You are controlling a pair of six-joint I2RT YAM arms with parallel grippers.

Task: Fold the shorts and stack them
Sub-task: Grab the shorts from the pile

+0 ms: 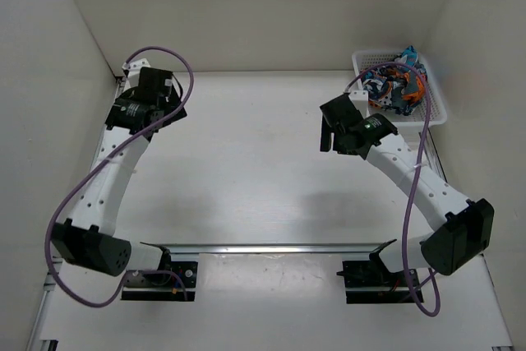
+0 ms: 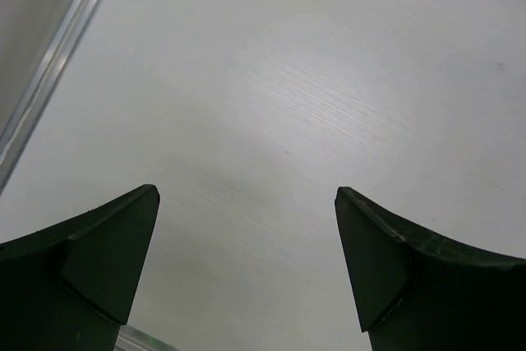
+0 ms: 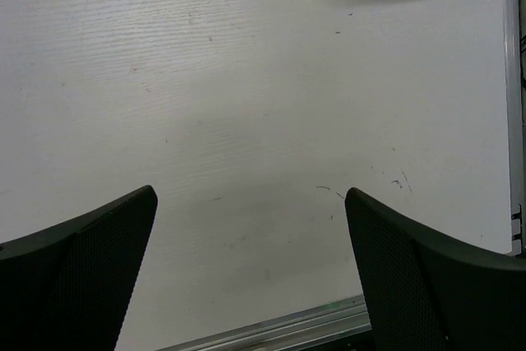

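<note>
Seen from above, a white worktop (image 1: 246, 178) is boxed in by plain white walls (image 1: 246, 6) at the back and on both sides. A metal rail (image 1: 271, 247) runs across the near edge, where the two arm bases are bolted. A purple cable (image 1: 62, 211) loops along each arm.

In the far right corner stands a white mesh basket (image 1: 437, 111). The shorts (image 1: 393, 86) lie bunched up inside it, a crumpled heap of teal, orange, white and navy print. The basket walls surround the cloth on all sides.

The right end effector (image 3: 251, 193) hangs just beside the basket's near left corner, outside it and apart from the shorts. Its fingers are spread wide, and its wrist camera shows only scuffed worktop between them, with a strip of rail at the lower edge. The shorts do not appear in that view.

The left end effector (image 2: 246, 193) hovers near the far left corner, well apart from the basket and the shorts, with the full width of the worktop between. Its fingers are also spread wide over bare white surface.
</note>
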